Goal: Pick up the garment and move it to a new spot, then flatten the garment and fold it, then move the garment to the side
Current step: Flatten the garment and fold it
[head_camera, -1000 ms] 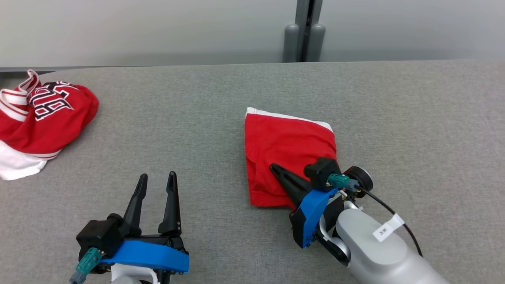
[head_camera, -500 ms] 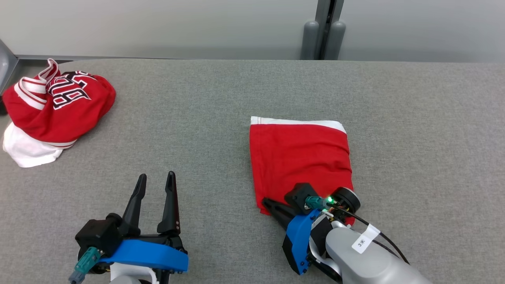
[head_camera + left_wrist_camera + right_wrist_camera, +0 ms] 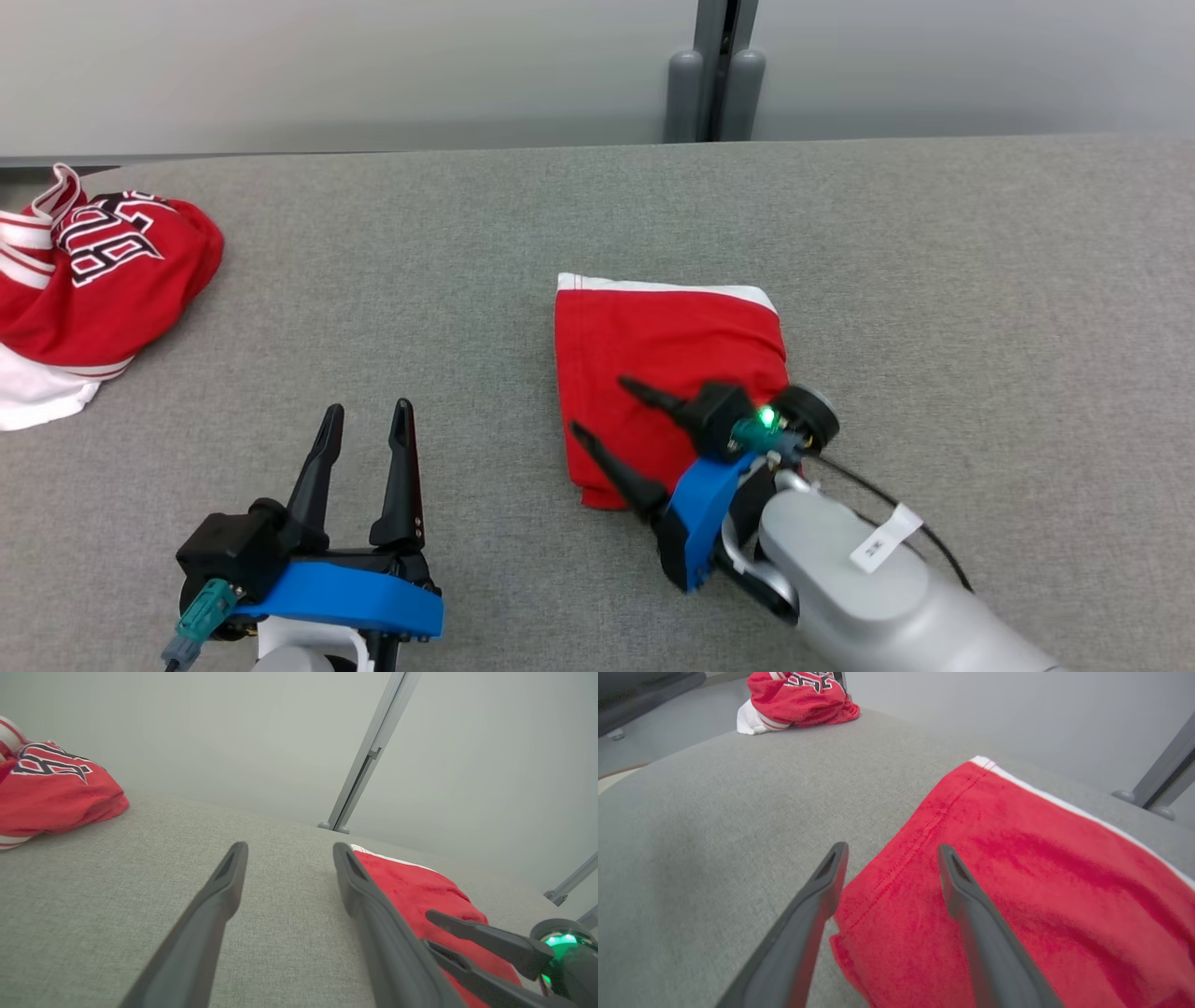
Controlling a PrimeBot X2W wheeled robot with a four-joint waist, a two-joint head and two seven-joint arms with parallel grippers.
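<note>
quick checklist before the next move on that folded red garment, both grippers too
1. Right gripper open, holding nothing: ok.
2. Right gripper free of the cloth: cannot tell; it straddles the near left edge.
3. Folded garment lying flat, white band at the far edge: ok.
4. Left gripper open, empty, apart from the garment: ok.
5. Jersey pile well apart, at the far left: ok.
6. Garment set to the side: not ok; it lies near the middle of the table.
</note>
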